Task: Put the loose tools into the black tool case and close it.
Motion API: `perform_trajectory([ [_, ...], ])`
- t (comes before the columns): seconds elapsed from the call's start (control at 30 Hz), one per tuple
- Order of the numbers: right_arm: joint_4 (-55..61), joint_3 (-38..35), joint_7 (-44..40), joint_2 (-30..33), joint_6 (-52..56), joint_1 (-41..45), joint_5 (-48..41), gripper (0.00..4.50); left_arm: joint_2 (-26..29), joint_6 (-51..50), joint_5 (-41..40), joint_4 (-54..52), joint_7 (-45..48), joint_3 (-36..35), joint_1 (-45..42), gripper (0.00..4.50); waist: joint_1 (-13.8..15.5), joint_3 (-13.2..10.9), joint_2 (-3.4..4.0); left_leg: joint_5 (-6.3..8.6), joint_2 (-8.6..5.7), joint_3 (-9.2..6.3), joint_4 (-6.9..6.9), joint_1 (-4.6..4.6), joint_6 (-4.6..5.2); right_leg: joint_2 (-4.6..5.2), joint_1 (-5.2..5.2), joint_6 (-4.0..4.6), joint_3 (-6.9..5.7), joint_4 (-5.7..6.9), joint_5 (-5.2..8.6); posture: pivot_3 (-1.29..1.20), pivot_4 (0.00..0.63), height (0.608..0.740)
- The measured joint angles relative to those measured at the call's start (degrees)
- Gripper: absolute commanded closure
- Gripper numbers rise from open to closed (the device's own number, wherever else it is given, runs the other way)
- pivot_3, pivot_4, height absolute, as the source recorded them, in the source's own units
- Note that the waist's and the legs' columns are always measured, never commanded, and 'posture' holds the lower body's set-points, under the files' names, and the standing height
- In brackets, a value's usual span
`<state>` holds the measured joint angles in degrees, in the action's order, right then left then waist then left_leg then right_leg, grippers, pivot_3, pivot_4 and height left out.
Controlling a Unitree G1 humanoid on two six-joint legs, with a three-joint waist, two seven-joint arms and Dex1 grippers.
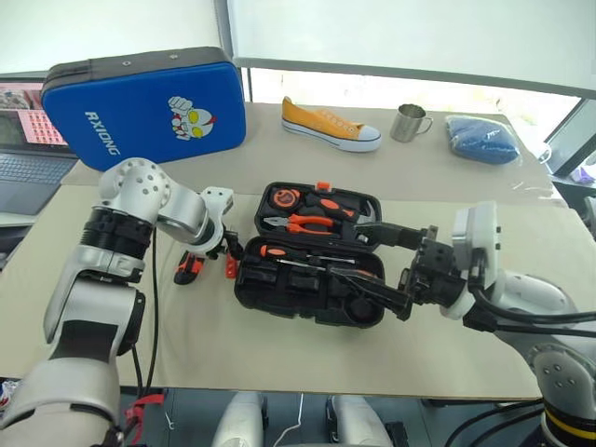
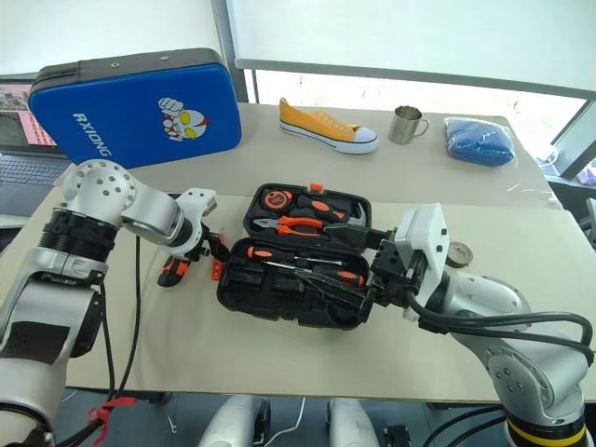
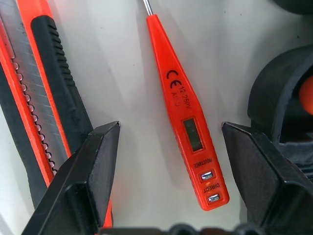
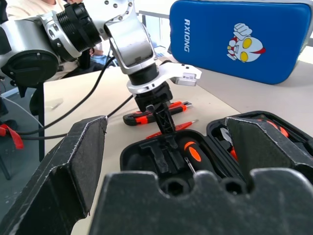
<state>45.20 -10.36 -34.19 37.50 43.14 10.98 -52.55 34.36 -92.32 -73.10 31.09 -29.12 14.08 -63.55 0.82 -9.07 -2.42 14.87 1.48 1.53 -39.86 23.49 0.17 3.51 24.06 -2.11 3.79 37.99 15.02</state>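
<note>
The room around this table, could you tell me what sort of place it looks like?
Probably an office or lab set up for robot trials. A laptop sits at the table's edge, window blinds hang behind, and unrelated props share the surface: a yellow sneaker, a metal mug and a blue RXIONG case.

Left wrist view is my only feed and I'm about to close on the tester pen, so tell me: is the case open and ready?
Observer: Yes. The black tool case lies open on the table, lid back, with pliers and a tape measure in the lid half.
Operator: Anything already in the near half?
Observer: Two orange-and-black screwdrivers lie in its recesses.
Operator: Where is the right gripper?
Observer: The right gripper hangs over the right end of the case, fingers wide open, holding nothing.
Operator: And my own gripper?
Observer: The left gripper points down just beyond the case's left end, with the tester pen between its open fingers and the utility knife beside them.
</note>
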Motion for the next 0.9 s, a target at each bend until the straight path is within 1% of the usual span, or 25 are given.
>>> perform_trajectory([
  [0.03,0.2,0.0,0.1,0.0,0.0,0.0,-0.1,0.0,-0.2,0.0,0.6,0.3,0.1,0.0,-0.2,2.36,0.0,0.0,0.0,0.0,0.0,0.0,0.0,0.0,0.0,0.0,0.0,-0.01,0.0,0.0,0.0,0.0,0.15,0.74],
  [0.07,0.3,0.0,0.3,0.0,0.0,0.0,-0.2,0.0,-0.4,0.0,1.1,0.9,0.5,0.0,-0.6,2.82,0.0,0.0,0.0,0.0,-0.01,-0.01,0.0,0.01,0.0,0.0,0.01,-0.01,0.0,0.01,0.0,0.0,0.15,0.74],
  [0.23,0.4,0.0,0.8,0.2,0.0,-0.1,-0.5,0.0,-1.4,0.0,2.2,1.9,2.7,0.3,-1.3,2.82,-0.1,0.0,0.01,0.0,-0.01,-0.03,0.01,0.0,0.0,0.0,0.01,-0.01,0.0,0.01,0.0,0.0,0.15,0.74],
  [0.5,0.8,0.0,2.2,1.1,0.0,-0.3,-1.4,0.0,-2.1,0.0,6.5,2.7,7.1,0.8,-1.9,2.82,-0.1,0.1,0.19,0.0,-0.04,-0.03,0.01,-0.1,0.0,0.01,-0.1,-0.02,0.0,0.0,0.01,0.0,0.15,0.74],
  [0.57,0.9,0.0,2.1,1.6,0.0,-0.3,-1.6,0.0,-2.1,0.0,6.7,3.0,7.6,1.1,-2.0,3.31,-0.1,0.1,0.2,0.0,-0.04,-0.03,0.01,-0.13,0.0,0.01,-0.12,-0.03,0.0,0.0,0.01,0.0,0.15,0.74],
  [0.6,1.1,0.0,1.9,2.0,0.0,-0.5,-1.6,0.0,-2.1,0.1,6.8,3.1,7.8,1.6,-2.1,3.47,-0.1,0.1,0.21,0.0,-0.04,-0.04,0.01,-0.13,0.0,0.0,-0.12,-0.03,0.0,0.0,0.01,0.0,0.15,0.74],
  [0.67,1.3,0.0,1.6,3.2,0.0,-1.1,-1.6,0.0,-1.7,0.5,6.3,3.2,8.3,2.3,-2.1,4.09,-0.2,0.1,0.22,0.0,-0.04,-0.04,0.01,-0.12,0.0,0.01,-0.12,-0.04,0.01,0.0,0.02,0.0,0.15,0.74],
  [0.9,1.3,0.0,0.6,3.8,-0.3,-0.8,-1.7,0.0,0.7,0.9,5.8,2.3,10.5,3.0,-1.4,4.09,-0.5,0.1,0.22,0.0,-0.02,-0.05,0.03,-0.13,0.0,0.0,-0.1,-0.04,0.02,0.01,0.02,0.0,0.15,0.74],
])
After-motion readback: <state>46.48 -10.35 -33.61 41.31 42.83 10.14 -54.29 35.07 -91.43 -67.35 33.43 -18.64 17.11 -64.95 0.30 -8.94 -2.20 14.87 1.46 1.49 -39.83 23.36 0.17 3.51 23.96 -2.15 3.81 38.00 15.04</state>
